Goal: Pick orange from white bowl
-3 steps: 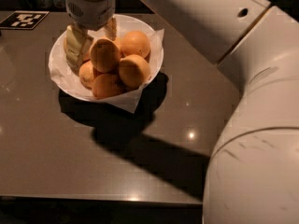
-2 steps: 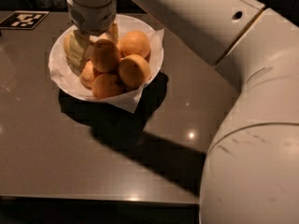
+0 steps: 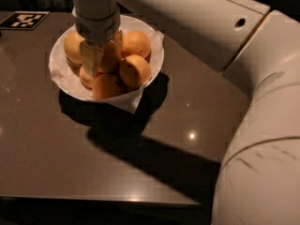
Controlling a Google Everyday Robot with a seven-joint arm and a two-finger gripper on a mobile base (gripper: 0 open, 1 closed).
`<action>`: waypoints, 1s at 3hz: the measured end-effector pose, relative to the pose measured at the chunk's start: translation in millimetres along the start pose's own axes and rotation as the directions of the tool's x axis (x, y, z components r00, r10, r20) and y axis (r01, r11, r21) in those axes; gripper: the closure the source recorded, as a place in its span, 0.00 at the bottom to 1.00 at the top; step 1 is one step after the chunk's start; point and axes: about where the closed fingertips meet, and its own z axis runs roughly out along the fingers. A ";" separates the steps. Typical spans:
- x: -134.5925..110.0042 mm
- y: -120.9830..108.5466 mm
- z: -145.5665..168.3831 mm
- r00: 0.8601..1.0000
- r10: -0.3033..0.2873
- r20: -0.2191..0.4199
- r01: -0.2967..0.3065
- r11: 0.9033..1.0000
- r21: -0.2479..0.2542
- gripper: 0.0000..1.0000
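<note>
The white bowl (image 3: 154,55), lined with crinkled white paper, sits at the back left of the dark table and holds several oranges. My gripper (image 3: 99,62) reaches straight down into the pile from above, at the bowl's left-centre. It is against a large orange (image 3: 112,56) in the middle of the pile. Other oranges lie to the left (image 3: 73,46), to the back right (image 3: 137,43), to the right (image 3: 135,71) and at the front (image 3: 107,86). I cannot make out a stem dot on any of them.
The dark glossy table (image 3: 70,158) reaches to its front edge near the bottom of the view. A black-and-white marker tag (image 3: 23,20) lies at the back left corner. My own white arm (image 3: 243,93) fills the right side and casts a shadow across the table.
The gripper has sunk a little deeper into the pile and shifted slightly right. An orange at the bowl's left side now shows beside it. The bowl has not moved.
</note>
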 end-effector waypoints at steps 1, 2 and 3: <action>0.5 -0.1 0.4 1.000 -0.002 -0.001 0.002 1.000 0.005 0.58; 0.5 -0.1 0.4 1.000 -0.002 -0.001 0.002 1.000 0.005 0.81; -0.7 -6.2 -9.2 0.997 -0.011 0.078 0.017 0.997 -0.070 1.00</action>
